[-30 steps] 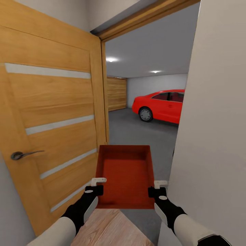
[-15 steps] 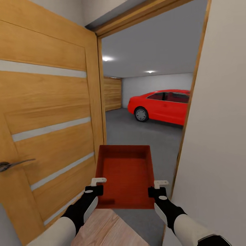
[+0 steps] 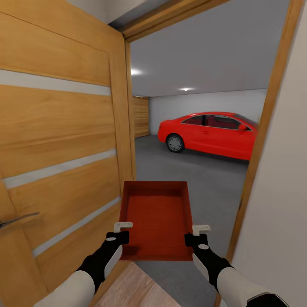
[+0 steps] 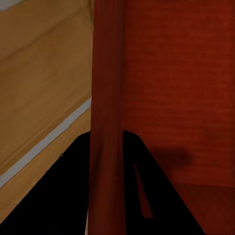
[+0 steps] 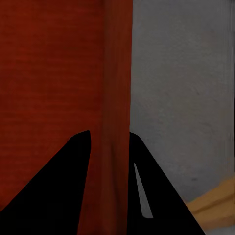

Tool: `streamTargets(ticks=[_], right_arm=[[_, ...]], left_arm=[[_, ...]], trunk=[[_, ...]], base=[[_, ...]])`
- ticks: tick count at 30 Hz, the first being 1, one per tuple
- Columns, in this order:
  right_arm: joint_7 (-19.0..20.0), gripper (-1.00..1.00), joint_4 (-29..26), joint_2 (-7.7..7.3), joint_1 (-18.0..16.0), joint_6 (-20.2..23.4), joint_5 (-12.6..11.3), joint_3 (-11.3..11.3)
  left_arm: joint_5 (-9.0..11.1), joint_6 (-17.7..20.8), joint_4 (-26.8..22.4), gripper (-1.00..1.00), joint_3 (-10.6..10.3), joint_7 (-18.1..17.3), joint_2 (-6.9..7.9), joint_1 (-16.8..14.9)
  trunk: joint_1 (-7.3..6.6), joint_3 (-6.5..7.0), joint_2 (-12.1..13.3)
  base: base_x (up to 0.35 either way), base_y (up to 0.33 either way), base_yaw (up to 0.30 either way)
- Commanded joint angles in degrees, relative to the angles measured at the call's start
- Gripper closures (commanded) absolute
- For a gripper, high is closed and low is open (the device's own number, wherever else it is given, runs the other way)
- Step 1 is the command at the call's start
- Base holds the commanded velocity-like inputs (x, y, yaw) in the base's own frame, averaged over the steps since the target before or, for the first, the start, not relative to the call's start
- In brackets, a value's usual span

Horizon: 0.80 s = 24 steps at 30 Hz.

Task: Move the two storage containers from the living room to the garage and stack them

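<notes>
From the head camera I see one orange-red, lidless rectangular storage container (image 3: pixel 156 219) carried level in front of me, right at the doorway. My left gripper (image 3: pixel 120 232) is clamped on its left wall near the near corner, and my right gripper (image 3: pixel 192 235) is clamped on its right wall opposite. An open light-wood door with pale horizontal strips (image 3: pixel 59 140) stands at my left, its dark metal handle (image 3: pixel 15 220) low at the picture's edge. The wooden door frame (image 3: pixel 264 128) runs up at my right beside a plain pale wall (image 3: pixel 285 221). Through the opening lies the garage with its dark grey concrete floor (image 3: pixel 192 179), a glossy red car (image 3: pixel 209 133) parked well ahead, a wood-plank door (image 3: pixel 140 116) on the far wall and two ceiling lights. A strip of light wood plank flooring (image 3: pixel 136 292) shows under my arms. I can read no writing, badge or label anywhere.

From the left wrist camera, the two dark fingers (image 4: pixel 161 200) sit either side of the container's wall (image 4: pixel 106 122), nearly closed, pinching it; the ribbed red inside lies beyond, the wooden door on the other side.

From the right wrist camera, the dark fingers (image 5: pixel 54 191) likewise grip the wall (image 5: pixel 116 112) between them, with grey concrete beside it.
</notes>
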Motion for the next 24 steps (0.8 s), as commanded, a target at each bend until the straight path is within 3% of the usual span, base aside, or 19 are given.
streamTargets(ticks=[1,24], right_arm=[[-0.09,1.0,0.16,0.88,-0.05,-0.36,-0.88,-0.81],[-0.09,1.0,0.16,0.88,-0.03,-0.35,-0.89,-0.77]], left_arm=[[2.17,-3.22,-1.6,1.0,0.69,0.81,0.02,-0.05],[2.15,-3.22,-1.51,1.0,0.69,0.76,0.02,-0.04]], trunk=[[0.04,-0.1,-0.08],[0.04,-0.1,-0.08]], base=[[0.245,0.216,-0.252],[0.245,0.216,-0.283]])
